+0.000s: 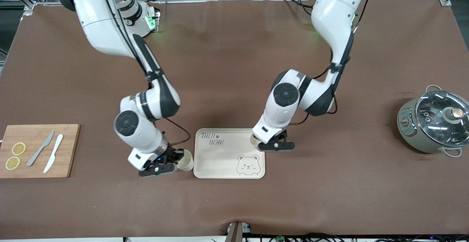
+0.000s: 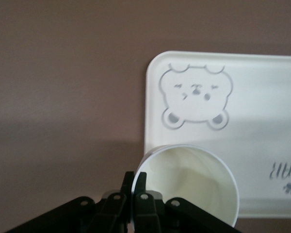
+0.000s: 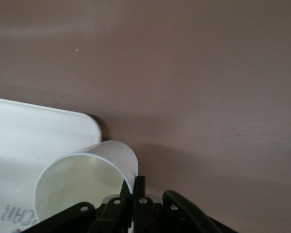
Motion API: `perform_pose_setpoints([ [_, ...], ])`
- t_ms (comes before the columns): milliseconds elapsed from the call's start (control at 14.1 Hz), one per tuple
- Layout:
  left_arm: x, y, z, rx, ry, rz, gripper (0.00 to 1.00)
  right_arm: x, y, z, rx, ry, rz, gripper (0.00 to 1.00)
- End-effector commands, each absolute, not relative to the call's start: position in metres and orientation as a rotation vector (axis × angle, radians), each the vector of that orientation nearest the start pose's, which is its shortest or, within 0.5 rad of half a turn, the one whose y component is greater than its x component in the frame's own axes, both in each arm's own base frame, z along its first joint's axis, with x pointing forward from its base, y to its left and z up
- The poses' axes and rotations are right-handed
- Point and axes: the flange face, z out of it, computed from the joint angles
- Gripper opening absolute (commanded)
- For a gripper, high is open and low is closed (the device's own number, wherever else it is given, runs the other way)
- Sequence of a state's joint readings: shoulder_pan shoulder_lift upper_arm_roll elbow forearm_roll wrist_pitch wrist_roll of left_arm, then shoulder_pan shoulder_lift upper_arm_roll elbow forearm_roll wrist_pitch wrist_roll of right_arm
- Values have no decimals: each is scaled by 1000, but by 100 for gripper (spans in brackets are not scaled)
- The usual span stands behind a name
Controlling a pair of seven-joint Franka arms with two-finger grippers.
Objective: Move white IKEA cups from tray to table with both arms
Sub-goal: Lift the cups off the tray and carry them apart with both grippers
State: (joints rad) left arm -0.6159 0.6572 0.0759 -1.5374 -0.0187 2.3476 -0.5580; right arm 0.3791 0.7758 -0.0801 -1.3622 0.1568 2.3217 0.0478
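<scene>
The bear-printed tray lies on the brown table. My left gripper is shut on the rim of one white cup, which is over the tray's edge toward the left arm's end. In the left wrist view the gripper pinches the cup's wall, with the tray below it. My right gripper is shut on the rim of the second white cup, which is tilted just beside the tray toward the right arm's end. In the right wrist view the gripper holds this cup next to the tray's corner.
A wooden cutting board with two lemon slices, a grey knife and a white knife lies at the right arm's end. A grey pot with a glass lid stands at the left arm's end.
</scene>
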Motion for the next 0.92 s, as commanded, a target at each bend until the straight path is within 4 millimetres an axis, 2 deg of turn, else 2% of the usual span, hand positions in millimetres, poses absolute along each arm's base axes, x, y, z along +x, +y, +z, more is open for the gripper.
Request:
perform_pose_setpoints([
  [0, 564, -311, 315, -3182, 66, -262, 0, 724, 192, 297, -3021, -390, -218, 0],
  [142, 538, -261, 317, -3178, 169, -291, 0, 729, 150, 300, -3026, -427, -173, 0],
  [355, 525, -183, 326, -3143, 323, -269, 0, 731, 93, 307, -3034, -420, -107, 0],
  [496, 516, -141, 323, -3121, 400, -256, 0, 730, 60, 313, -3036, -395, -69, 0],
  [638, 513, -113, 311, -3102, 451, -285, 0, 728, 31, 313, -3043, -383, -51, 0],
  [851, 517, -92, 286, -3087, 478, -292, 0, 727, -34, 308, -3044, -421, -52, 0],
])
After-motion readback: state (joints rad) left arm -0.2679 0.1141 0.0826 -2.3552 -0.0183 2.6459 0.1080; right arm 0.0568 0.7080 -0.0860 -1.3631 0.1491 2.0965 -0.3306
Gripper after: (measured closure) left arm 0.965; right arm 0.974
